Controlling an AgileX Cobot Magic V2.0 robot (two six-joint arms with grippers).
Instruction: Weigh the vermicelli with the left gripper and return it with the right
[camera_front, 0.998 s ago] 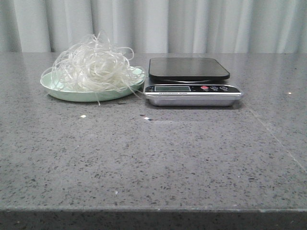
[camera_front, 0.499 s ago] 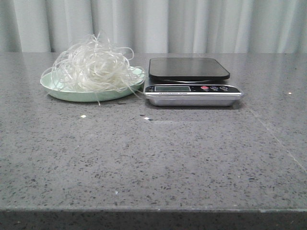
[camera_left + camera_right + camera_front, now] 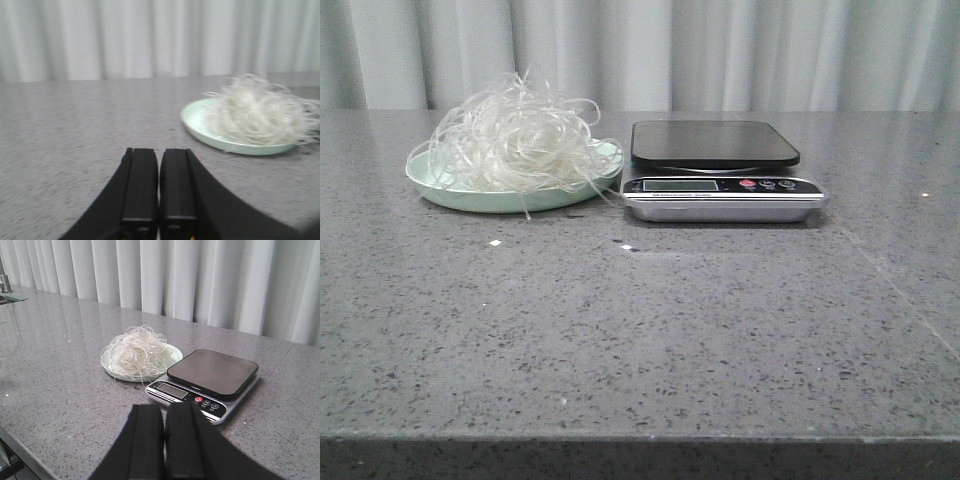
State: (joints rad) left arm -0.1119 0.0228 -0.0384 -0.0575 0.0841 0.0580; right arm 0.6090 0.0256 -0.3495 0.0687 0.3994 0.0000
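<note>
The vermicelli is a fluffy heap of whitish strands filling a pale green plate at the back left of the table. Right beside it stands a kitchen scale with a bare black platform. Neither arm shows in the front view. In the left wrist view my left gripper is shut and empty, low over the table, with the vermicelli some way ahead and to one side. My right gripper is also shut and empty, well back from the scale and the vermicelli.
The grey speckled countertop runs to a front edge close to the camera. A pale pleated curtain hangs behind the table. A few small white crumbs lie in front of the plate.
</note>
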